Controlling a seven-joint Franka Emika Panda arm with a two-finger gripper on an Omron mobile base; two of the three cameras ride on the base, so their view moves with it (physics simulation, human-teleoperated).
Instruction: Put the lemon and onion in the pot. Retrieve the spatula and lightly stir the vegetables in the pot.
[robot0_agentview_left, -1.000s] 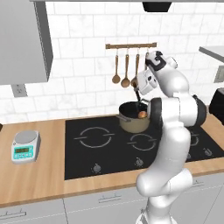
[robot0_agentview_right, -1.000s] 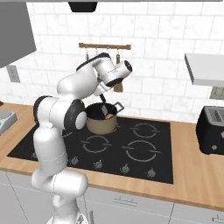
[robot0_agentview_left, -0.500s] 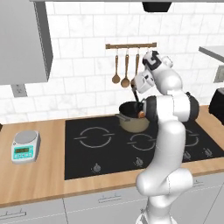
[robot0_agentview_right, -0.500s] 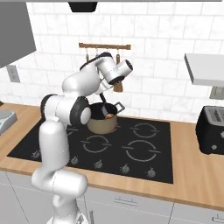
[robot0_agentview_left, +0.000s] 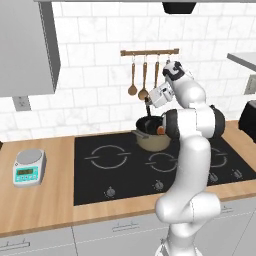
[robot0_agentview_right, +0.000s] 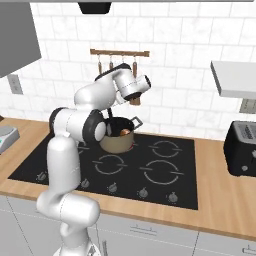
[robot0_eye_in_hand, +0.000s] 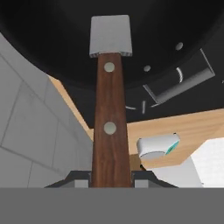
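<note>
My gripper (robot0_eye_in_hand: 110, 177) is shut on the spatula (robot0_eye_in_hand: 110, 109), holding its dark brown handle low down. The square grey blade points into the dark inside of the pot (robot0_eye_in_hand: 52, 39). From the left base view, the gripper (robot0_agentview_left: 152, 101) hangs above the back rim of the tan pot (robot0_agentview_left: 152, 140), and the spatula (robot0_agentview_left: 148, 111) slants down into it. The orange-brown onion (robot0_agentview_left: 161, 130) lies inside the pot by its right wall. The right base view has the onion (robot0_agentview_right: 125, 132) inside the pot (robot0_agentview_right: 116, 142) as well. The lemon is hidden.
The pot stands on the rear burner of the black cooktop (robot0_agentview_left: 115, 165). Copper spoons (robot0_agentview_left: 133, 85) hang from a wall rail just behind my hand. A scale (robot0_agentview_left: 29, 167) sits on the wooden counter at far left, a black toaster (robot0_agentview_right: 242, 147) at far right.
My hand has shifted only slightly with the spatula, keeping its blade down in the pot. The pot and onion have stayed put.
</note>
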